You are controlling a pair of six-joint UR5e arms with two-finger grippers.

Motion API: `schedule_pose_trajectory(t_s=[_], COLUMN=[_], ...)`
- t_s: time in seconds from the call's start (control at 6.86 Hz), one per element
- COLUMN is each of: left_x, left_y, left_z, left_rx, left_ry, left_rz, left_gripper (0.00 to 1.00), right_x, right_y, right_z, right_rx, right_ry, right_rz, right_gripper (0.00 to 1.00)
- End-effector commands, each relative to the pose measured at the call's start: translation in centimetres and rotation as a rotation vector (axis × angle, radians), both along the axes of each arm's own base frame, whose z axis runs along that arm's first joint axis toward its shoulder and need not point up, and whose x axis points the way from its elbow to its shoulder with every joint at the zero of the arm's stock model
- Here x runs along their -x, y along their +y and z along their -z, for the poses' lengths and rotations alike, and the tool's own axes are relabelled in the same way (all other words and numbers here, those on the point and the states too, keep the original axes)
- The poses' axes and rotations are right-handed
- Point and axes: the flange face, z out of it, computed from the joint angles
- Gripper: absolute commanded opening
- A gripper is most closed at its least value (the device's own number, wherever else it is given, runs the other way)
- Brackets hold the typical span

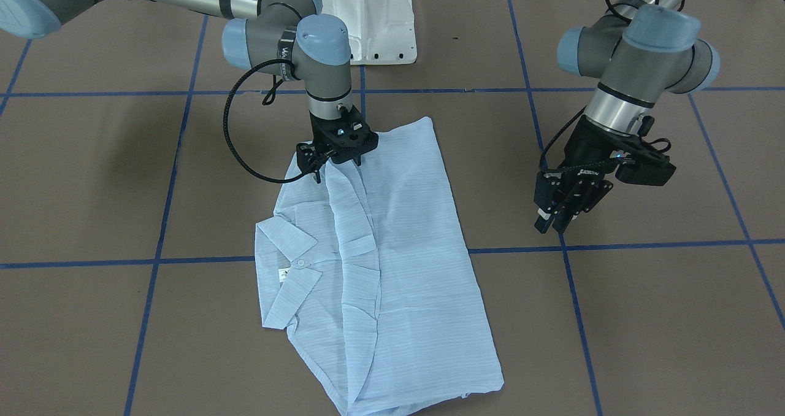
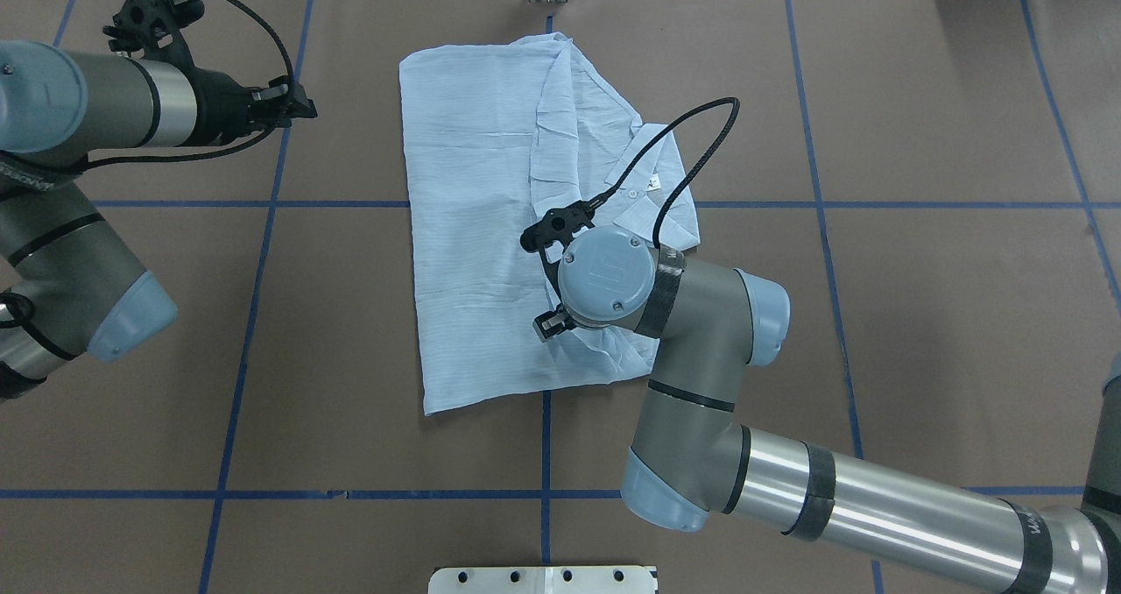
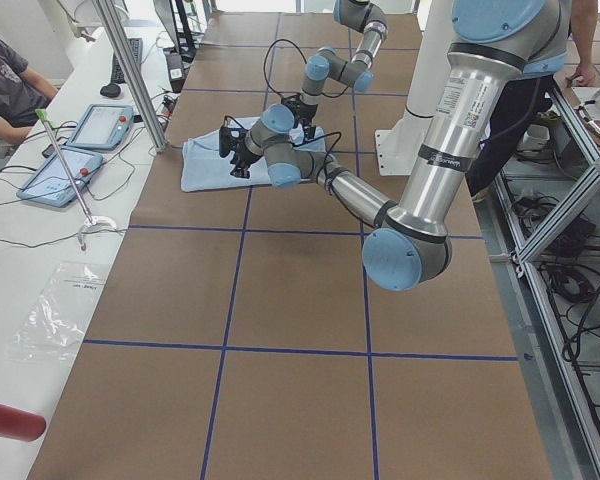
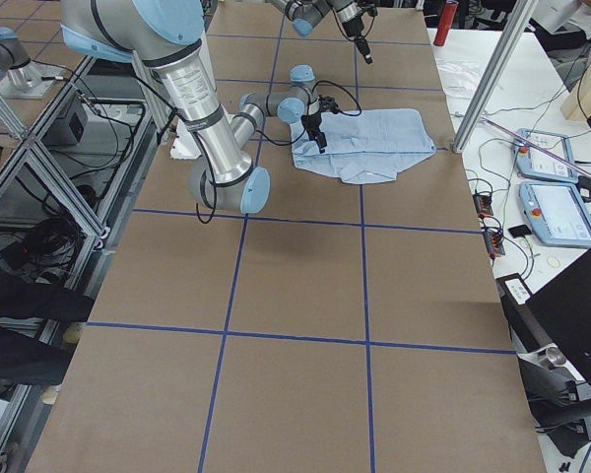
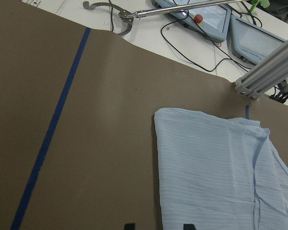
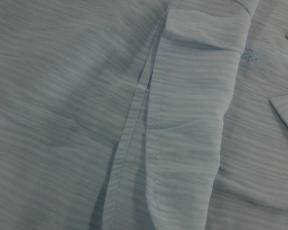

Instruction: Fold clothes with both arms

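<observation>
While the half-folded striped shirt lay flat on the table, your right gripper stood spread and empty on its robot-side edge and your left gripper hovered open alongside, so the next fold likely needed both pinching that edge.

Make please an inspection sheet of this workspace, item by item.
surface: brown table cover with blue tape lines, flat.
job's things: pale-blue shirt lies partly folded, collar showing.
clutter: nothing seen on the cover.
grippers: right gripper down on the shirt's edge nearest the robot, open, not gripping; left gripper raised beside the shirt, open, empty.
cables: black wrist cable hangs in a loop by the right gripper.
surroundings: side bench with two pendants and a red bottle; an operator beside it.
</observation>
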Motion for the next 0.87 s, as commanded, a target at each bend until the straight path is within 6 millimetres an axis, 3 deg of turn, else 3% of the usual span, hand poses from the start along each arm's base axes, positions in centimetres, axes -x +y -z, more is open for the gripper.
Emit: schedule_pose_trajectory(t_s=[0.0, 0.29, 0.44, 0.73], left_x=[0.0, -0.1, -0.1, 0.0], left_y=[0.0, -0.1, -0.2, 0.0], left_z=[0.1, 0.6, 1.0, 1.6], left_rx=[-0.001, -0.007, -0.009, -0.01], left_ry=[0.002, 0.007, 0.013, 0.026], left_rz=[0.0, 0.0, 0.001, 0.005], left_gripper=[0.45, 0.45, 0.45, 0.45], right_x=[-0.5, -4.3, -7.4, -11.6], right_y=[0.0, -1.0, -1.0, 0.0], right_z=[-1.9, -4.6, -6.8, -9.7], right_rx=[-0.001, -0.006, -0.041, -0.039], right_ry=[0.027, 0.046, 0.068, 0.088], right_rz=[0.01, 0.006, 0.029, 0.027], right_gripper=[1.0, 1.0, 1.0, 1.0])
